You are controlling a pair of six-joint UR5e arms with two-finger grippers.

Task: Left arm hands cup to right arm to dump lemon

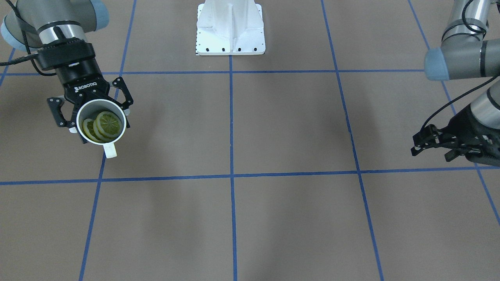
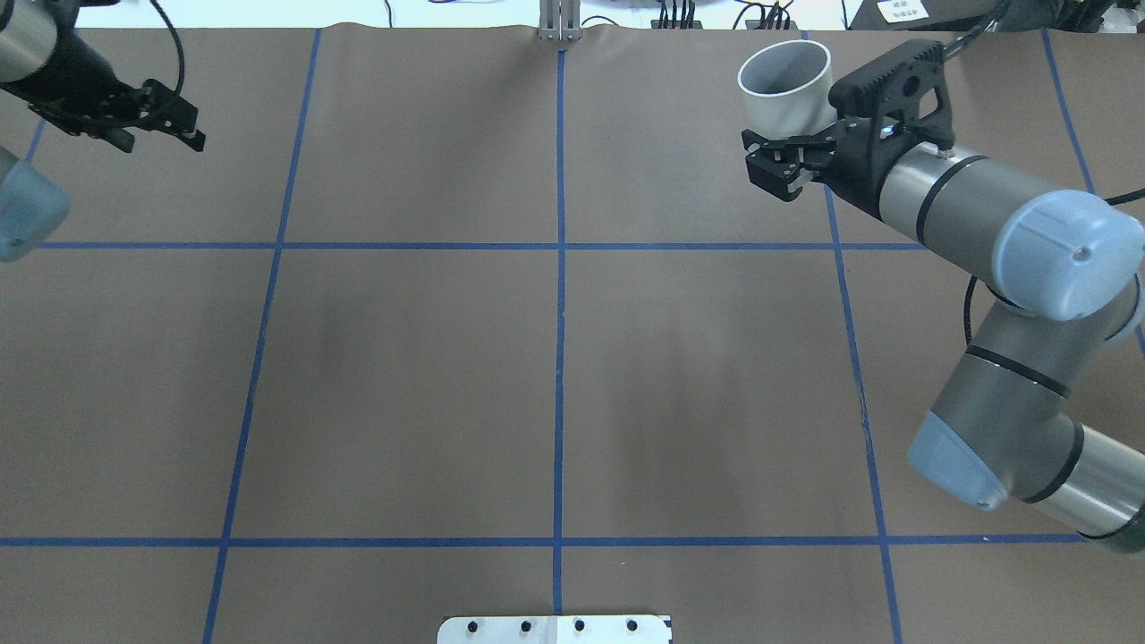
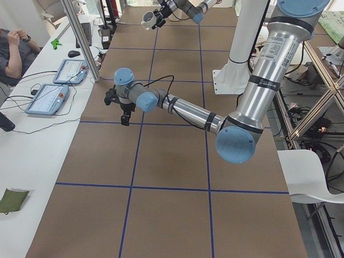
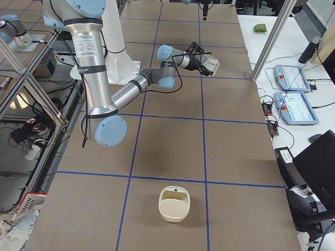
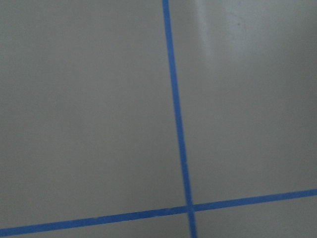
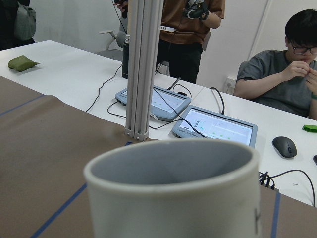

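Observation:
My right gripper (image 1: 99, 121) is shut on the white cup (image 1: 111, 150) and holds it above the table at the far right of the overhead view (image 2: 787, 85). The cup's mouth tilts toward the operators' side and its handle points that way too. Yellow-green lemon slices (image 1: 108, 123) lie inside it. The cup's rim fills the bottom of the right wrist view (image 6: 173, 193). My left gripper (image 1: 415, 143) is open and empty, far off at the other side (image 2: 190, 128). The left wrist view shows only bare table and blue tape.
The robot's white base mount (image 1: 230, 29) stands at the table's middle edge. A cream container (image 4: 174, 204) sits on the table near the right end. A metal post (image 6: 143, 69), tablets and people are beyond the far edge.

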